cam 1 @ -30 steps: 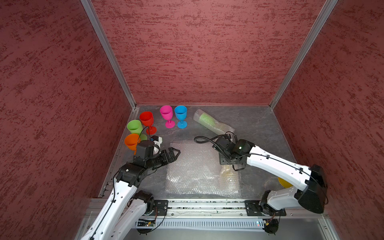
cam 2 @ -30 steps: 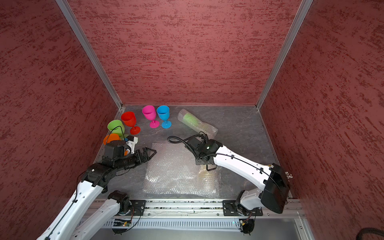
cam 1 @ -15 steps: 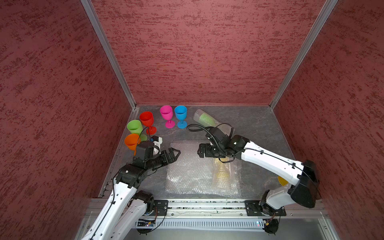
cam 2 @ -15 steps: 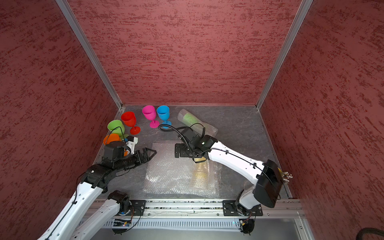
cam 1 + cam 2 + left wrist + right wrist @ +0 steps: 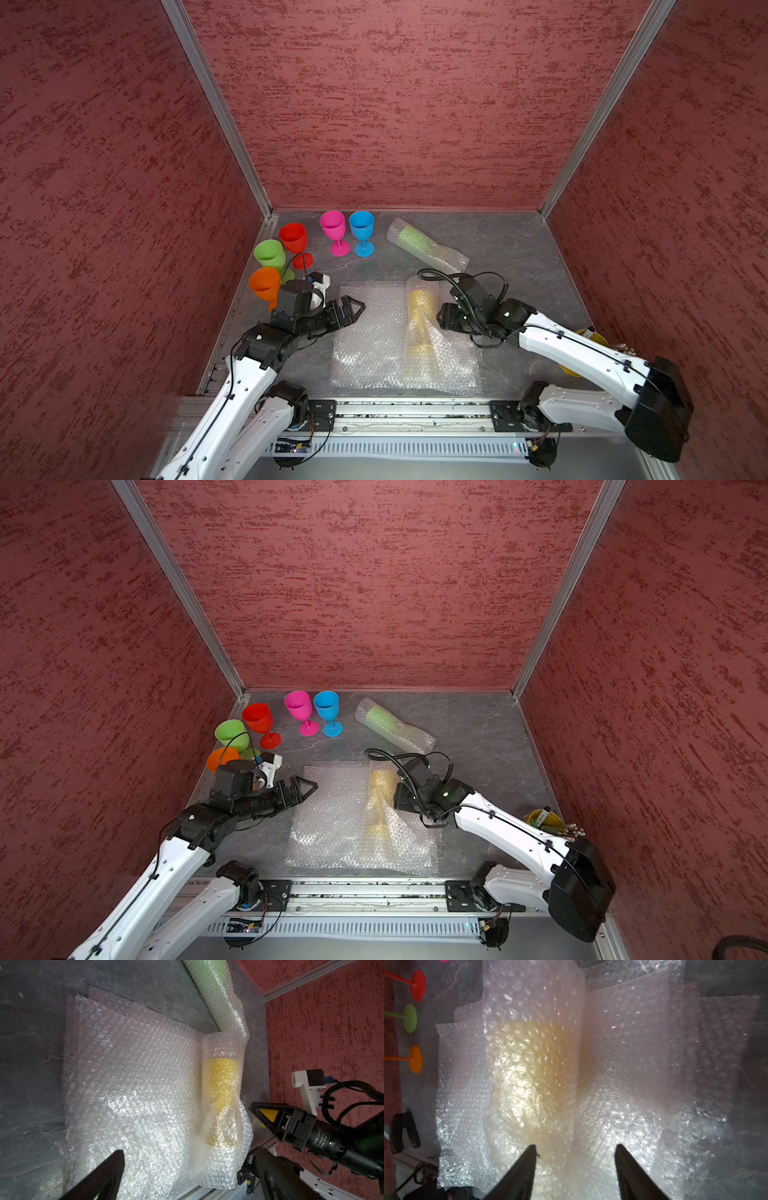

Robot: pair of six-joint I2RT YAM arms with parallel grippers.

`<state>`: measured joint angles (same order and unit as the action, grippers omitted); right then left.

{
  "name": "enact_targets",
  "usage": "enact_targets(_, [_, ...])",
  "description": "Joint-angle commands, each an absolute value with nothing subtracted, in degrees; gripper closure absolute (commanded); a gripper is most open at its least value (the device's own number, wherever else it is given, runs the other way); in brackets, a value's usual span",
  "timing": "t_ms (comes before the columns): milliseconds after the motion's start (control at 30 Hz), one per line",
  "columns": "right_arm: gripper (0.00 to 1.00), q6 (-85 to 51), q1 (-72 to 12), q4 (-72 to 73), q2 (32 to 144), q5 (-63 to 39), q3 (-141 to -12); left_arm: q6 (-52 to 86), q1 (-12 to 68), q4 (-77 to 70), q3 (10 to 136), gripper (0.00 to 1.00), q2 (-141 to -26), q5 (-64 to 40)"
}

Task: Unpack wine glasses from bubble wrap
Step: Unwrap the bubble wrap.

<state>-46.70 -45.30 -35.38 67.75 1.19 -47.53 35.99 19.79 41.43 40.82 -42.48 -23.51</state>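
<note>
Right wrist view, for the grip check: shows the right gripper (image 5: pixel 575 1146) spread, pinching nothing, pointed at the yellow goblet (image 5: pixel 533 1068) wrapped in its bubble-wrap sleeve (image 5: pixel 533 997). Agreed?

— Agreed. Lies on its side atop the flat sheets (image 5: pixel 365 345) in the middle of the table (image 5: pixel 511 249), bowl toward the back wall, foot toward the robot. Sits just beside the right gripper in both top views, not touched as far as can be told. And the left gripper (image 5: pixel 355 311)?

Spread wide as well, empty, hovering at the left edge of the sheets, well apart from the sleeve.

— Looks like the start of unwrapping the yellow one. How to do it well?

Go in low and close on loose film only, beside the stem, never on the goblet itself. Then peel up and away to roll the goblet free. Bring the left gripper down onto the sheets first to pin them; otherwise likely to drag the whole slippery stack along.

— Anything else to watch?

Avoid catching several layers at once; hard to tell sleeve from sheet up close. Keep clear of the other wrapped goblet (image 5: pixel 411 239), light green, lying near the back. Afterwards, stand the yellow one with the bare ones at back left: pink goblet (image 5: pixel 332 224), blue goblet (image 5: pixel 361 224), red goblet (image 5: pixel 294 237), green goblet (image 5: pixel 269 251), orange goblet (image 5: pixel 264 282).
</note>
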Motion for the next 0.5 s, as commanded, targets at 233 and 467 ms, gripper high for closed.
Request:
enact_targets(233, [0.47,-33.93,-47.02,-28.05,71.10,1.27,-52.30,42.13,41.93,31.25,41.76,0.01,-56.43,-14.85])
enact_targets(467, [0.50,-32.13,-47.45,-25.87,72.27,-3.10,-51.37,44.99,43.74,21.08,42.82,0.07,-67.31,-17.33])
